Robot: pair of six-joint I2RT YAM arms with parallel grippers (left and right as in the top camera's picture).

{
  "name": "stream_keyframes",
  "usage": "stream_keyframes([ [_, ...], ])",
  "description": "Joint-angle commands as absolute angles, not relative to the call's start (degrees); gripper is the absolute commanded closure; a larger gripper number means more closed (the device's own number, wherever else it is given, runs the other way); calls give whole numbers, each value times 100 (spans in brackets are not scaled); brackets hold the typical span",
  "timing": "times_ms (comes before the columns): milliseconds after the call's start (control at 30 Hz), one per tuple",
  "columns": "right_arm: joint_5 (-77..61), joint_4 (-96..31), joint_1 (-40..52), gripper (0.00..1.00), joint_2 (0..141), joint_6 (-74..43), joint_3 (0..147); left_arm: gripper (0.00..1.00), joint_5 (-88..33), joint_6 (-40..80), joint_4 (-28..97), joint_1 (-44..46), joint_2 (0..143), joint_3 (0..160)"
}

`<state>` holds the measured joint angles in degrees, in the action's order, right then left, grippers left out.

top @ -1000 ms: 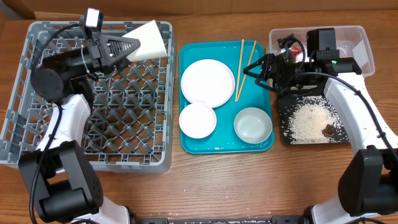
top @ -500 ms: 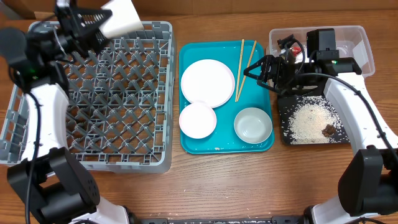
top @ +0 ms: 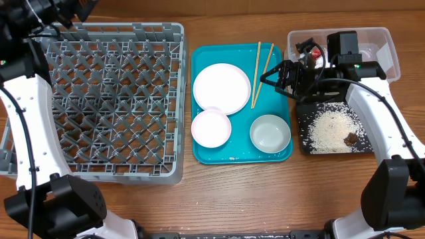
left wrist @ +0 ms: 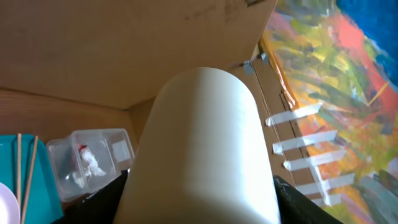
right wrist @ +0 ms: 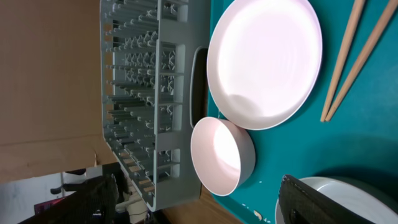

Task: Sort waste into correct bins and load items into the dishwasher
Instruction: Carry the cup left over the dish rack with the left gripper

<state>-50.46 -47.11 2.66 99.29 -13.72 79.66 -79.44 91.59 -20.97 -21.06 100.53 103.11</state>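
My left gripper (left wrist: 199, 202) is shut on the small white cup (left wrist: 202, 137), raised high past the back left corner of the grey dish rack (top: 99, 99); the cup is out of the overhead view. My right gripper (top: 279, 73) is open and empty, hovering over the teal tray (top: 199, 153) beside the chopsticks (top: 261, 66). The tray holds the white plate (top: 221, 88) and two white bowls (top: 211, 127) (top: 270, 133). The clear tub (top: 385, 46) holds the red-and-white wrapper (top: 312, 53). The black tray (top: 302, 133) holds rice (top: 330, 126) and a brown lump (top: 350, 138).
The right wrist view shows the plate (right wrist: 267, 59), the smaller bowl (right wrist: 221, 155), the chopsticks (right wrist: 351, 56) and the rack's side wall (right wrist: 149, 93). The left wrist view faces a cardboard panel (left wrist: 93, 43) and a coloured painting (left wrist: 336, 74).
My left arm has swung the cup from over the rack's back right corner up and to the left, out of the overhead view. The right arm has not moved.
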Motion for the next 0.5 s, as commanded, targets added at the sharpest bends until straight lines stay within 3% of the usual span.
stream_keyframes([
  [0, -4993, -4689, 239, 15, 9760, -1297, 8025, 84, -7380, 8565, -1649, -2110, 9963, 10606],
  [267, -4954, -4707, 239, 14, 9760, -1229, 8025, 84, -6215, 7061, 548, -2106, 9963, 11002],
  [467, -4950, -4731, 239, 14, 9760, -1208, 8025, 85, -5046, 4600, 3863, -2084, 9963, 11454],
])
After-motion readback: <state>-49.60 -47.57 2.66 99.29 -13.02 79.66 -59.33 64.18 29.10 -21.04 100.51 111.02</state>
